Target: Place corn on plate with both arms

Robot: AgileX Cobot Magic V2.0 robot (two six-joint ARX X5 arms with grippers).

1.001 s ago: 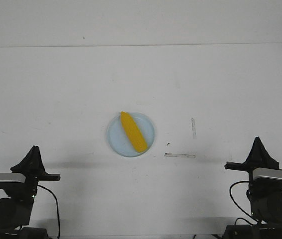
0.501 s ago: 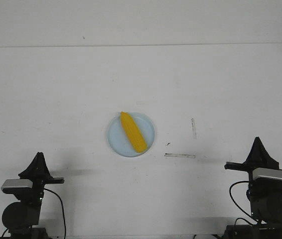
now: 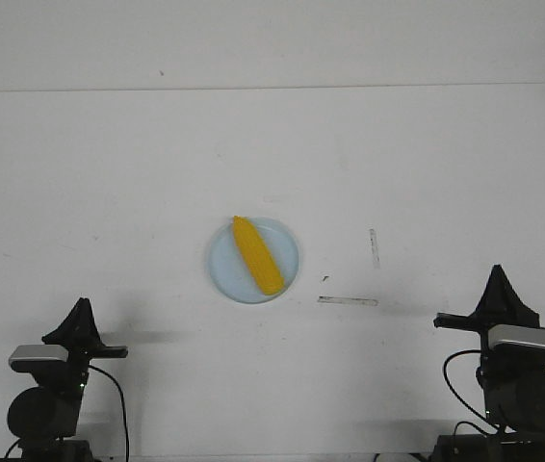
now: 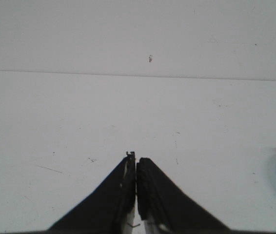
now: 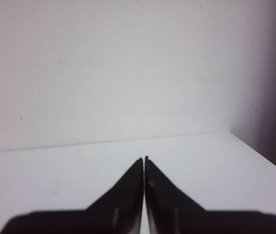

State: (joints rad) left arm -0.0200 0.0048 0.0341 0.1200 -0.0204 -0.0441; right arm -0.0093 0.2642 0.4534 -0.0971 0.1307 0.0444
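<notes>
The left gripper (image 4: 136, 163) has its black pointed fingers pressed together with nothing between them, and it sits low at the near left corner of the white table (image 3: 138, 173). The right gripper (image 5: 144, 163) is likewise closed and empty, parked at the near right corner. Both are well apart from the pale-blue plate (image 3: 222, 269), which lies near the middle of the table. The yellow corn (image 3: 257, 255) lies diagonally on the plate, its tapered end pointing away. A sliver at the left wrist view's edge is probably the plate's rim.
</notes>
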